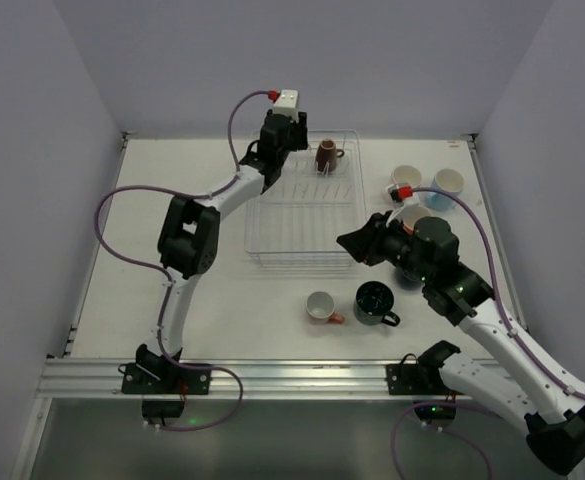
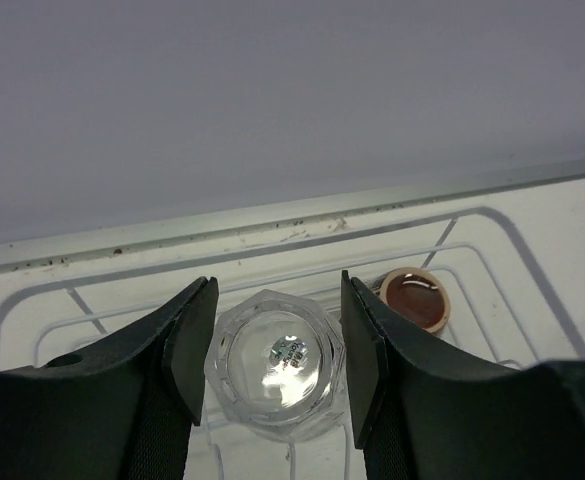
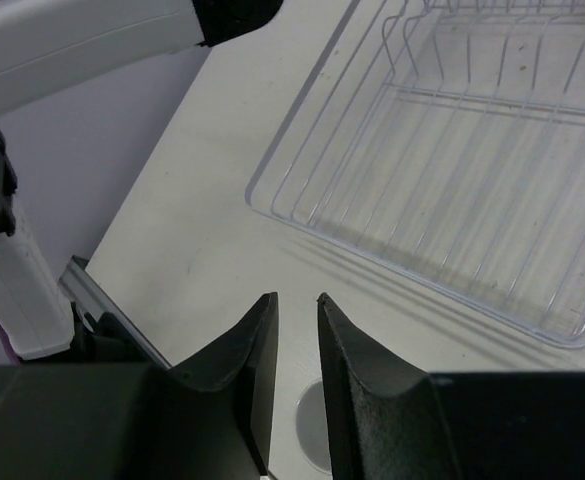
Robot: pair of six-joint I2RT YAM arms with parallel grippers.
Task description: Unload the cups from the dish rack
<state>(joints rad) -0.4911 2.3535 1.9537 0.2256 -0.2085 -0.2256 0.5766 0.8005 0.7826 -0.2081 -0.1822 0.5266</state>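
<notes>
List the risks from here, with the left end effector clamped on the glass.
1. The clear glass is smooth and gripped by the left end effector at its sides only; it may slip on lifting.
2. The brown mug sits close by in the dish rack; a sideways swing could knock it.

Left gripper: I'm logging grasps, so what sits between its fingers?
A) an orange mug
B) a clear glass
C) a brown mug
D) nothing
B: the left wrist view shows the clear glass between the left gripper fingers, with the brown mug standing apart.
</notes>
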